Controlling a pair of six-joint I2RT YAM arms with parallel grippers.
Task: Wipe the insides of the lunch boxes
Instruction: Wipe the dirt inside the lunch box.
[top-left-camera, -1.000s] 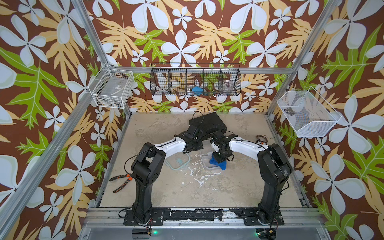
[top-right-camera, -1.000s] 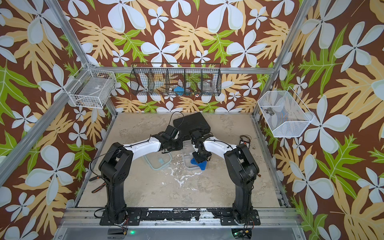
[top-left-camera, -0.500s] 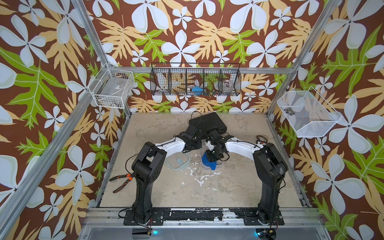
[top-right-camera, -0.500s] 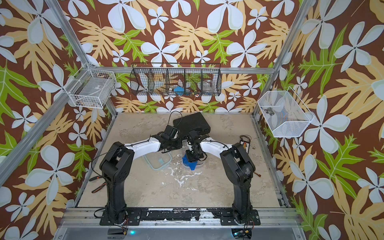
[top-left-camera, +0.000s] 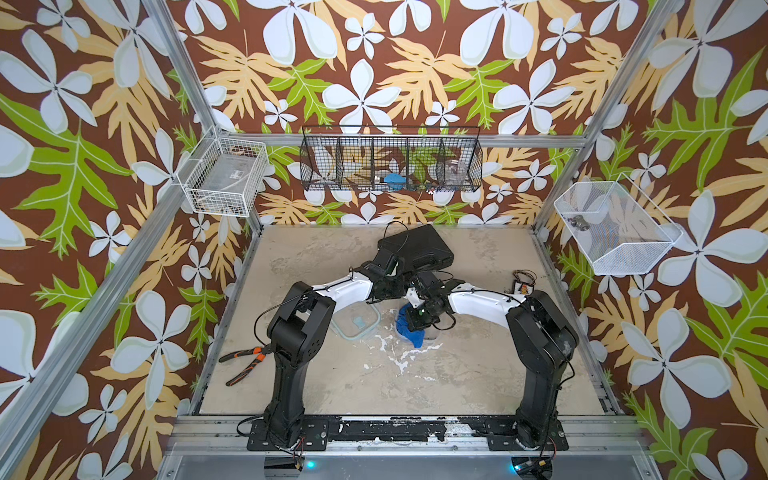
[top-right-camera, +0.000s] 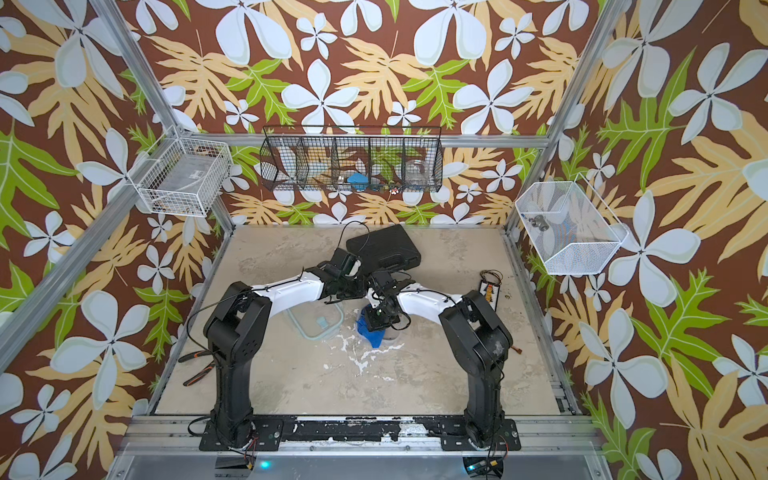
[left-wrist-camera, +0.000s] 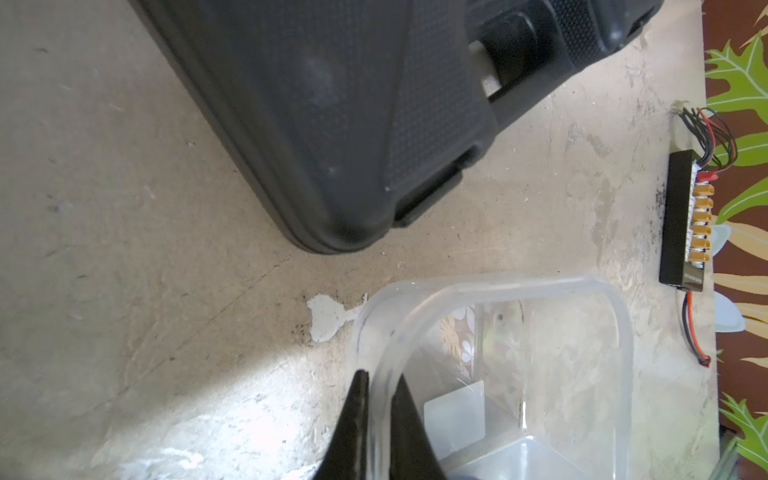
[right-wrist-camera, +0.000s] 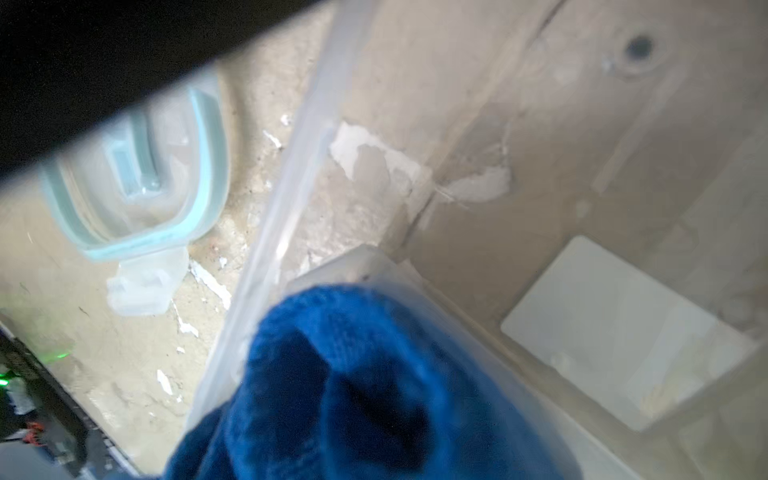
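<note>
Both top views: put lid (top-left-camera: 356, 322) flat on table (top-left-camera: 374, 374), tub (top-left-camera: 435, 332) just beside it, mostly hidden under right gripper (top-left-camera: 420, 319) and blue cloth (top-left-camera: 409, 332).
Left wrist: reveals left gripper (left-wrist-camera: 380, 378) pinched on tub wall, one finger inside, one outside; black case (left-wrist-camera: 332, 124) near.
Right wrist: finds blue cloth bunched inside tub, clamped, fingertips buried; lid outside wall.

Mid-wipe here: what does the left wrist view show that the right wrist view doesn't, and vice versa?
Left wrist only: the left gripper pinching the wall of the clear tub, the black case, a connector board. Right wrist only: the blue cloth against the tub, the teal-rimmed lid beside it. Both: the tub, its white label, the table.
</note>
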